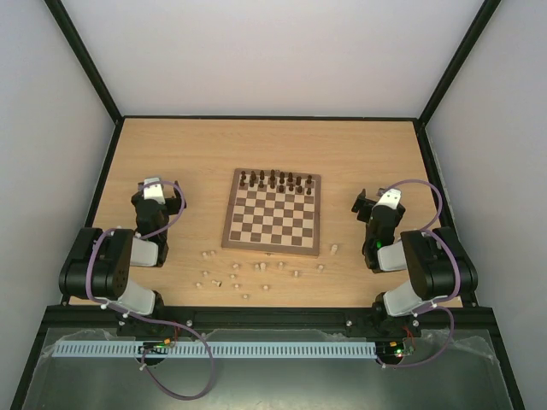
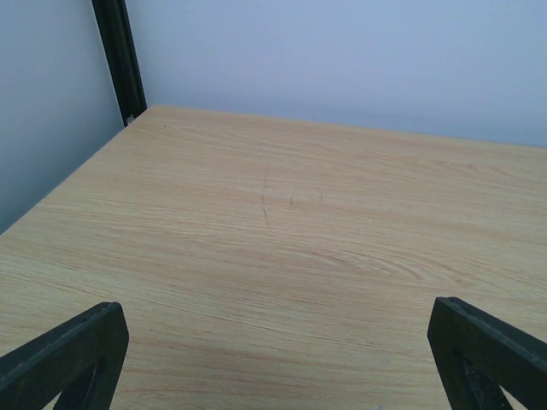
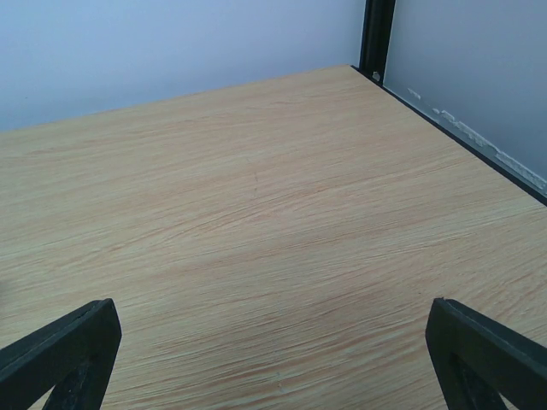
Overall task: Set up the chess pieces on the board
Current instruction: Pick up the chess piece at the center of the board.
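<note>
Two arms, bases bolted at the near table edge, both folded back and idle. Next out: the chess pieces, roughly sixteen pale beige items, scattered loose on the table in a ragged band between the arm bases and the near edge of the board; none stands on a square. Several lie close together towards the left of the band; one stray sits just beside the board's near right corner. Which are upright and which toppled is too small to tell, as is each piece's type. Level with the board: left gripper, well apart from its left edge, jaws spread wide, nothing between them, only bare wood in its wrist view. Right gripper, well apart from the right edge, likewise spread wide and empty. Board proper: near ranks vacant. Farthest: dark brown pieces lined along the far ranks. Task status, judged: not begun; first pick pending. Hazards, judged: pieces are tiny against the fingers, so a wide approach into the crowded left cluster may knock neighbours away or roll them towards the table edge; a toppled piece may slip or pivot as the fingers shut; a piece released high or off-centre may tip on its square; a reach too far over the board risks felling the dark row.
</note>
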Action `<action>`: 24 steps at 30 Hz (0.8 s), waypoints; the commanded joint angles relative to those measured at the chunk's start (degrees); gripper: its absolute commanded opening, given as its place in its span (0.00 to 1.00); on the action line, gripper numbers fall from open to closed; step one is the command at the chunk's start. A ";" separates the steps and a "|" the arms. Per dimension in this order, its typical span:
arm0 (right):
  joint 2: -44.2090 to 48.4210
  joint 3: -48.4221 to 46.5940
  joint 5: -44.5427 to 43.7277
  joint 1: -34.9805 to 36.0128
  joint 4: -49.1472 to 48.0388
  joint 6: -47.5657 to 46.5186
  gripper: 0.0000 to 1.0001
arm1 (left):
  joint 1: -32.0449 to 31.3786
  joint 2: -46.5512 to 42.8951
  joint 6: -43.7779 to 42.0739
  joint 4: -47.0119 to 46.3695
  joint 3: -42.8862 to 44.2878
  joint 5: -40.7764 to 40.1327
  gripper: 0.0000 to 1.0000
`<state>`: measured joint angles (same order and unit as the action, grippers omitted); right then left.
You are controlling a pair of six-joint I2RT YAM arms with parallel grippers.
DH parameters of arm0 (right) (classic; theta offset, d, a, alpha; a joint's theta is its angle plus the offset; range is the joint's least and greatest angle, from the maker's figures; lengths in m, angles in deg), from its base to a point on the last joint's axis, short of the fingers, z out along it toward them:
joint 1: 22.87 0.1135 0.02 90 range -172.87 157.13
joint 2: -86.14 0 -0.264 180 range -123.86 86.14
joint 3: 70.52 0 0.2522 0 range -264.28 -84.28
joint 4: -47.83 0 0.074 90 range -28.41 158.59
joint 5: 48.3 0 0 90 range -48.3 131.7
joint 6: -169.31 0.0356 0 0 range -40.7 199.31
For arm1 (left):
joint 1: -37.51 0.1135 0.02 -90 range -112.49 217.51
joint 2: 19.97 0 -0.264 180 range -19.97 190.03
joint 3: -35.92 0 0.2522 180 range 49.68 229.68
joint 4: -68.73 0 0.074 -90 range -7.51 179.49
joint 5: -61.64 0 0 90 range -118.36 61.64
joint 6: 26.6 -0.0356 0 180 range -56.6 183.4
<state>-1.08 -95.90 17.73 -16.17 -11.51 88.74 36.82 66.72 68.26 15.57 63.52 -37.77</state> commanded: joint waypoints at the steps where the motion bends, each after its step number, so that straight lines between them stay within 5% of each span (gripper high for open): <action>1: 0.09 -0.33 -0.55 -0.25 -0.79 0.36 0.99 | 0.06 0.54 -0.47 -2.23 0.61 0.44 0.99; 8: 0.25 -0.14 -0.56 -0.23 -0.98 0.34 0.99 | -0.06 -0.83 -0.47 2.89 2.97 0.03 0.99; 12: 4.49 -1.16 -0.87 -0.15 4.38 0.26 0.99 | -1.89 -3.00 -1.05 16.23 9.64 -2.66 0.99; 16: 13.30 -15.14 -2.93 -0.14 36.30 8.95 0.99 | -5.14 -8.07 -1.52 25.49 14.48 -3.13 0.99; 24: 21.61 -32.21 25.75 0.05 58.11 24.34 0.99 | -15.38 -17.23 0.42 37.25 23.59 -1.62 0.99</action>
<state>18.57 -121.56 27.22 -16.17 31.46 103.56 26.04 53.13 68.11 44.84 82.34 -39.93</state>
